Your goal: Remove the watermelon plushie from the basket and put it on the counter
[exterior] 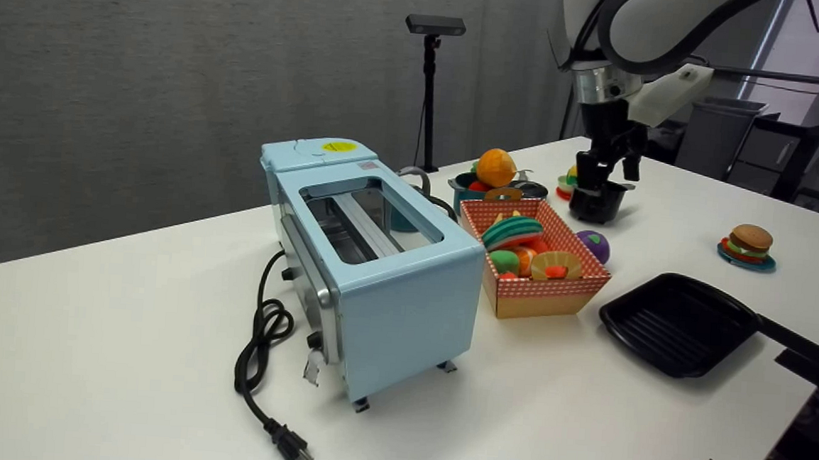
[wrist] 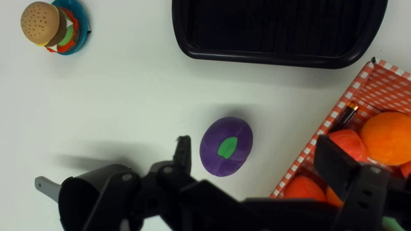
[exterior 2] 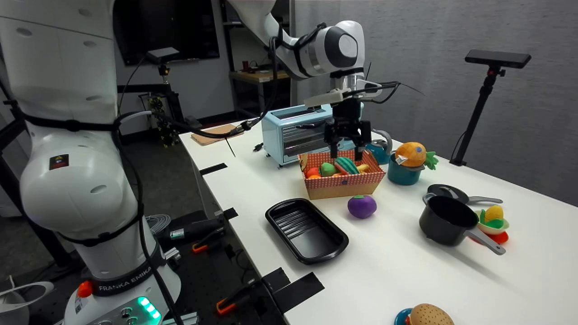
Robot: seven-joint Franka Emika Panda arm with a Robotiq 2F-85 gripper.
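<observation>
black gripper [exterior 2: 346, 153]: fingers spread wide, holding nothing; over or just beside the basket [exterior: 543, 306], can't tell which
watermelon plushie [exterior: 512, 233]: in basket, on top of the rest
basket: also green, red, orange toy produce [exterior: 505, 262], plus a dark copper-tipped cylinder [wrist: 346, 115]
teal pot [exterior 2: 403, 177]: next to basket, orange plush fruit [exterior 2: 412, 154] perched in its mouth
pale bowl [exterior 2: 499, 229]: well apart from basket, yellow-and-green toy [exterior 2: 494, 212] inside
purple plush [exterior 2: 361, 207]: just outside basket

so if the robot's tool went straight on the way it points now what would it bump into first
Probably the purple toy, seen through the gap of the open tool in the wrist view. Depth is unclear, so one side might catch the basket instead.
</observation>
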